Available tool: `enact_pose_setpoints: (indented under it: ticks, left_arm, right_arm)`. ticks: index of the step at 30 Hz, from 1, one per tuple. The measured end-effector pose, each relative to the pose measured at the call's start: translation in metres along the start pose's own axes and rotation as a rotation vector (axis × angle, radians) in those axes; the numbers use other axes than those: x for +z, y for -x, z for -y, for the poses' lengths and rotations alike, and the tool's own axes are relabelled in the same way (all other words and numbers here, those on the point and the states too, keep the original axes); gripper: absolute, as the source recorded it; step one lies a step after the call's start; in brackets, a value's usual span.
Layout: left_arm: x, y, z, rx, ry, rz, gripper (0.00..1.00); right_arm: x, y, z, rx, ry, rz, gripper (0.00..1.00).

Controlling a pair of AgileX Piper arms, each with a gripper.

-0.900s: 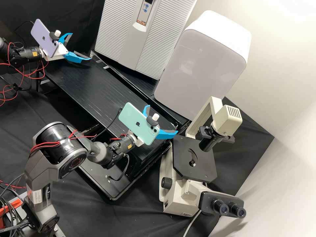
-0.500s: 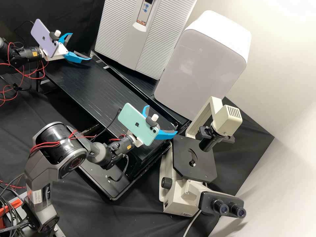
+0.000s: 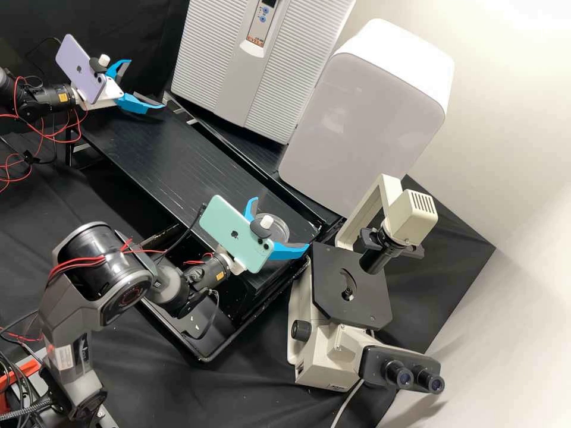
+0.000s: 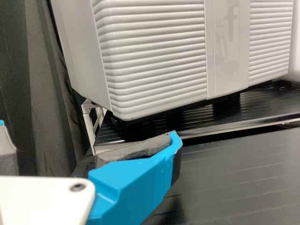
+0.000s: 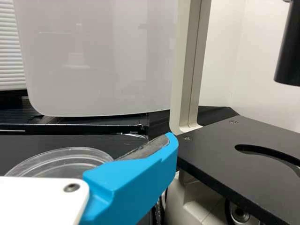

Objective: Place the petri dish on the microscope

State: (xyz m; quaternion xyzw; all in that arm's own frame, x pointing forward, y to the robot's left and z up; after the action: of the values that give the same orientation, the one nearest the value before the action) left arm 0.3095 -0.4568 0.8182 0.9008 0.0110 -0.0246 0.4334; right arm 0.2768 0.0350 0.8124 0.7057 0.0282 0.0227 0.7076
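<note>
Bench [image 3: 166, 157] stretches between left claw [image 3: 146, 84] and right claw [image 3: 282, 222], both wide, its edge near the petri dish [image 5: 70, 161].

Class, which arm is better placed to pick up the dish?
Probably the right: its open claw is close to the dish, with the microscope nearby. The left claw is farther from both.

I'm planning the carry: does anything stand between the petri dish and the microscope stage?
In the right wrist view, one blue finger of the right gripper stands between the petri dish and the stage. A black tube overhangs the stage.
</note>
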Motion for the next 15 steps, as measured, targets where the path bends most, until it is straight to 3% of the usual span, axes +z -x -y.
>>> enact_pose_setpoints:
  ticks: [15]
  left_arm:
    - [0.0,0.0,0.0,0.0,0.0,0.0,1.0]
  right_arm:
    - [0.007,0.005,0.012,-0.048,0.004,0.019,1.0]
